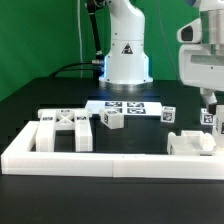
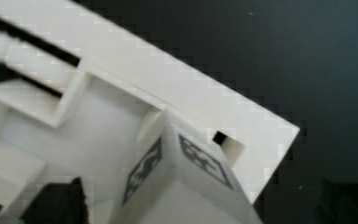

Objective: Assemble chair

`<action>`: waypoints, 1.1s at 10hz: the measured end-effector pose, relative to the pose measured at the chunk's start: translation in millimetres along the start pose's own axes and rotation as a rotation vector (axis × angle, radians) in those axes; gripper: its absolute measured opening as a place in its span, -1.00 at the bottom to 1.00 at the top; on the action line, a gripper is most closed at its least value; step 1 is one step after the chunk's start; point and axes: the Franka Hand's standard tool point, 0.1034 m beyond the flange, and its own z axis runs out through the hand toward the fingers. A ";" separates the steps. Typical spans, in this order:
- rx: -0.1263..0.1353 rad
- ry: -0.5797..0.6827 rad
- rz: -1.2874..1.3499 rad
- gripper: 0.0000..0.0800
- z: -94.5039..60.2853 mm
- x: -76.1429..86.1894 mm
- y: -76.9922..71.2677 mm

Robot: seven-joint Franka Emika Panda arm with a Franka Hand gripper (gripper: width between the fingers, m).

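- The jaws (image 2: 194, 205) hang at the far right of the desk (image 1: 20, 110). In the wrist view they show as two dark tips standing wide apart and holding nothing.
- A tagged chair piece (image 2: 190, 165) lies directly between the jaws, with a gap on each side. In the exterior view it is small, just under the jaws (image 1: 208, 116).
- The long axis of this piece seems to run up toward the wrist camera, so I judge it stands more or less upright. The jaws would then close across its narrow width, not along its length.
- A larger white chair part (image 1: 190, 142) sits just beside the piece, on its near side. Whether the two touch, I cannot tell.
- Room is tight here. The white raised border (image 1: 100, 160) runs along the near edge and turns up at the right, close to the jaws. Free desk opens toward the exterior view's left and far side.
- Well apart to the left are a small tagged block (image 1: 168, 115), another tagged block (image 1: 111, 119) and a cross-braced panel (image 1: 62, 125).
- The marker board (image 1: 125, 106) lies in front of the robot base (image 1: 125, 55), out of the path.
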 end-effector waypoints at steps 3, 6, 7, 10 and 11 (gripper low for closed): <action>0.001 0.003 -0.193 0.62 0.9 2.4 1.9; -0.013 0.013 -0.427 0.62 0.7 0.4 0.6; -0.013 0.014 -0.544 0.62 1.1 0.9 0.6; -0.033 0.026 -0.835 0.62 0.2 4.8 1.5; -0.046 0.033 -0.895 0.62 -0.2 5.0 1.1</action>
